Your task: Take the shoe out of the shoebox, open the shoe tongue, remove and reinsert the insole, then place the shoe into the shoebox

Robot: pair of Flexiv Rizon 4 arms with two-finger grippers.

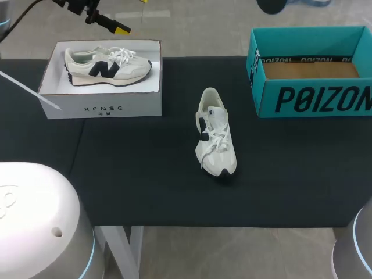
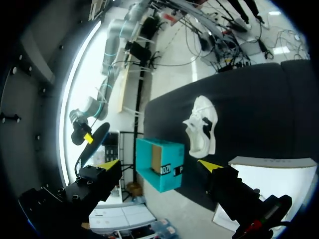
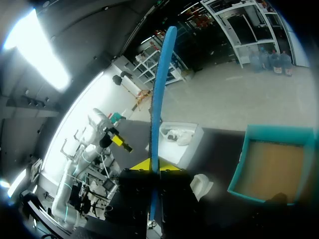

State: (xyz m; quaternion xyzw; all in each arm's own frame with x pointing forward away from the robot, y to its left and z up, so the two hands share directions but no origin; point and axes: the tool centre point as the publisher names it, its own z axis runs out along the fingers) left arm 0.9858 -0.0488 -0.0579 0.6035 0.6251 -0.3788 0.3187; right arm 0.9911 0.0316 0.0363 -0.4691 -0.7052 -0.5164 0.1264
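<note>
The white shoe (image 1: 216, 135) is laid on the black table (image 1: 145, 174), between a white box (image 1: 104, 109) and the teal shoebox (image 1: 314, 99), apart from both. A second shoe (image 1: 107, 67) is seated in the white box. A thin blue insole (image 3: 162, 74), seen edge-on, is pinched by the right gripper (image 3: 154, 163). The left gripper (image 2: 157, 164) is held spread wide beyond the white box.

Black table (image 1: 145, 180). White shoebox (image 1: 70, 108) at far left, open, with a white/navy sneaker (image 1: 107, 68) lying on its side inside, toe pointing right. A second white sneaker (image 1: 215, 133) stands upright on the table mid-centre, laces up, toe toward the near edge, clear of both boxes. Teal shoebox (image 1: 314, 99) at far right, open, bare brown floor showing. Left gripper (image 1: 131, 14) hangs over the white box's far edge, yellow tips apart.
</note>
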